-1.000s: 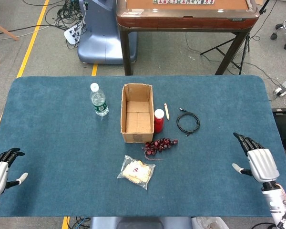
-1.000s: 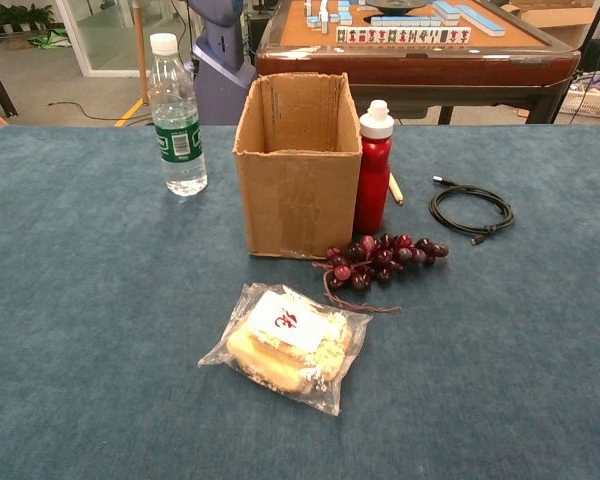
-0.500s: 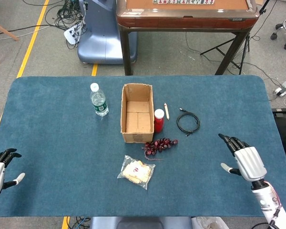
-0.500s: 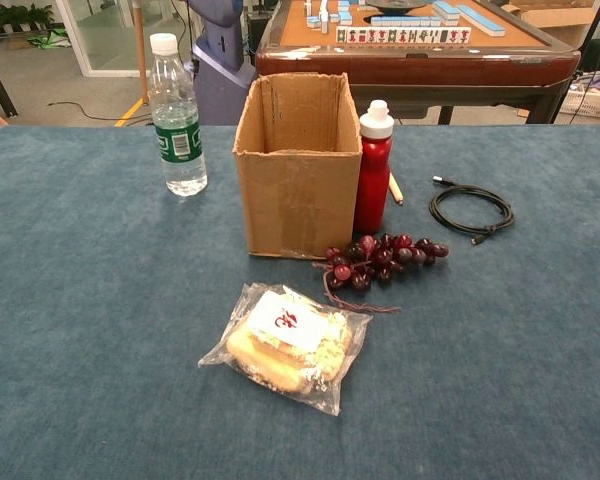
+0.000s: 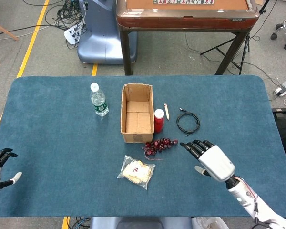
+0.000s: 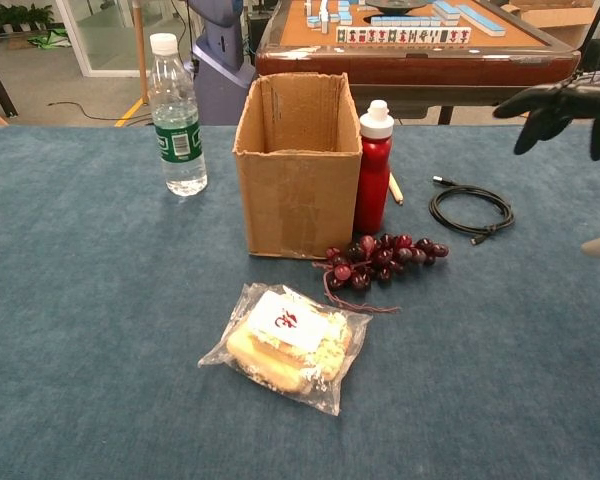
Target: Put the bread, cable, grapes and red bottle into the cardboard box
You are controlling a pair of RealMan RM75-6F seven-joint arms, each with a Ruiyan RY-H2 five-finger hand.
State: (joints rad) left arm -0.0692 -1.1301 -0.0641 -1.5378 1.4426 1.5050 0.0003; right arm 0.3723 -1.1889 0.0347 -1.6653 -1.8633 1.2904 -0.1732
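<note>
Blue table (image 5: 52,143) holds cardboard box (image 5: 137,114), upright, nothing inside.

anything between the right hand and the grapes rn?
No. In the head view only bare blue cloth separates the right hand from the grapes. The cable lies farther back, off that line.

Blue-carpeted worktop (image 5: 57,138). On it: open cardboard box (image 5: 137,114), red bottle (image 5: 158,120) touching its side, water bottle (image 5: 99,99), pencil (image 5: 166,110), coiled cable (image 5: 188,122). Nearer the front edge: grapes (image 5: 159,145), bagged bread (image 5: 136,171).
</note>
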